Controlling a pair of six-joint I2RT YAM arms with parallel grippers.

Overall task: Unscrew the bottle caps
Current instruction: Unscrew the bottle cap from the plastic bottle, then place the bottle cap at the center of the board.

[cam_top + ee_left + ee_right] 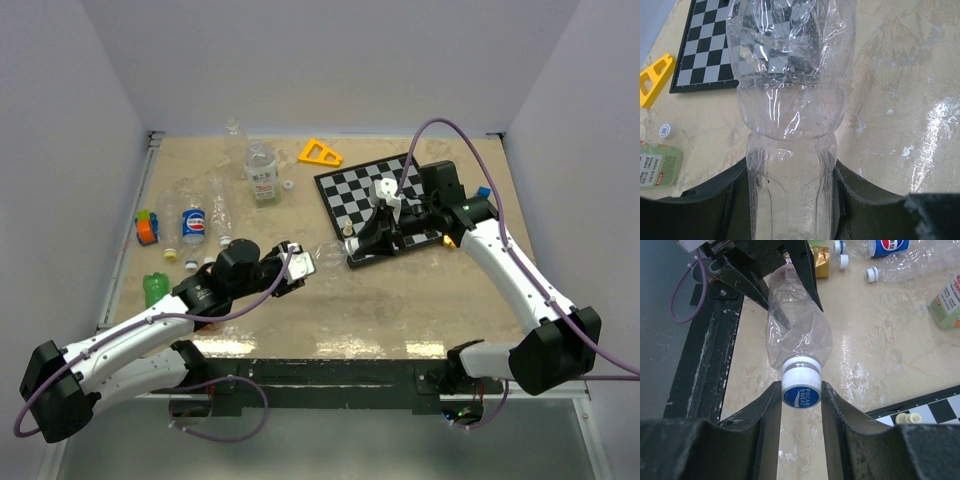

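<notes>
POCARI SWEAT, white on blue, tops the cap (801, 396) of the clear bottle (800, 335), just left of the chessboard (935, 407). Pepsi logo on the blue-label bottle (888, 246), well left of the chessboard. Other label print unreadable.

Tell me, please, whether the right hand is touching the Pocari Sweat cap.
Touching. Right wrist view: the right hand presses both sides of the Pocari Sweat cap.
</notes>
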